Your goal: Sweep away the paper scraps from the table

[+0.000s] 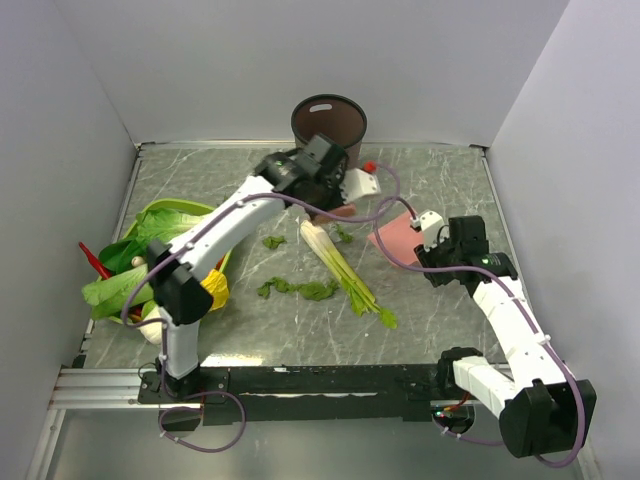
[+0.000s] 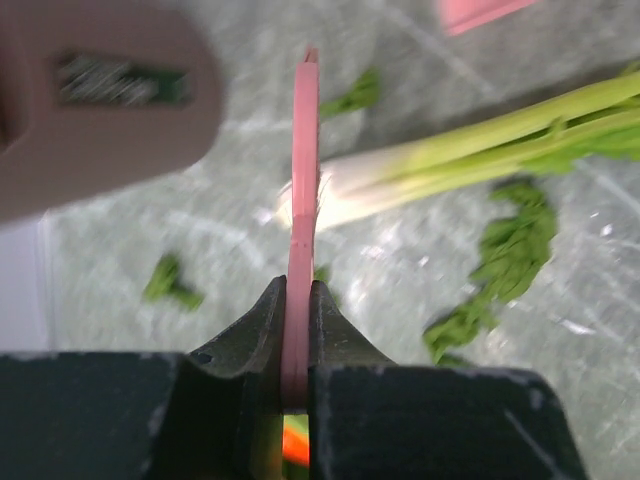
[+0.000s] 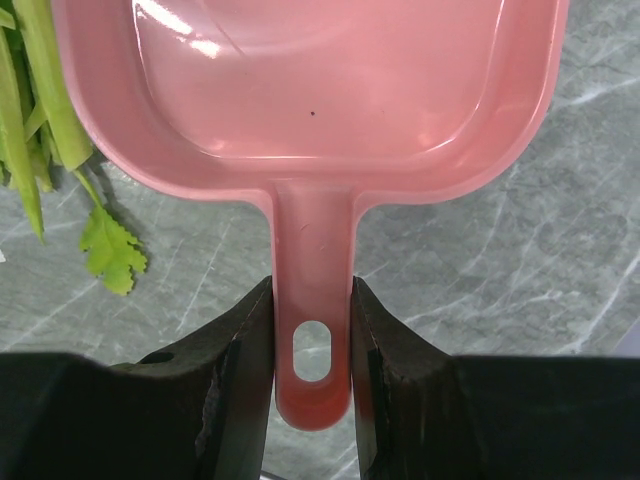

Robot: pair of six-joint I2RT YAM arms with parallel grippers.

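- The paper scraps (image 1: 317, 291) lie mid-table (image 1: 450, 180), around the long leek-like stalk (image 1: 345, 270). There is a ragged cluster to its left, one bit further up on that side, and one just right of its pale end.
- They look feather-light, thin and limp. I'd judge they will slide and curl rather than roll, and a brisk stroke could flick them off course.
- Pinching each bit makes little sense. They are better pushed along the smooth marble with a flat edge, low and slow.
- The left gripper (image 2: 298, 300) is clamped tight on a thin pink flat tool (image 2: 302, 170), which its wrist camera sees edge-on. It hangs above the table near the stalk's pale end. I cannot tell whether it is a brush or a scraper.
- The right gripper (image 3: 311, 285) pinches the handle (image 3: 312, 230) of the pink dustpan (image 3: 310, 80), its jaws pressed against both sides of it. The pan sits right of the stalk and well apart from the cluster. I cannot tell whether it touches the table.
- From above I count about five scraps, though the cluster's pieces run together.
- There is one stalk, one dustpan, one pink tool, one dark bin (image 1: 328, 120) at the far edge, and one cabbage (image 1: 165, 225) on the left.
- The stalk lies between the cluster and the pan, so I'd guess it could get in the way of a sweep.
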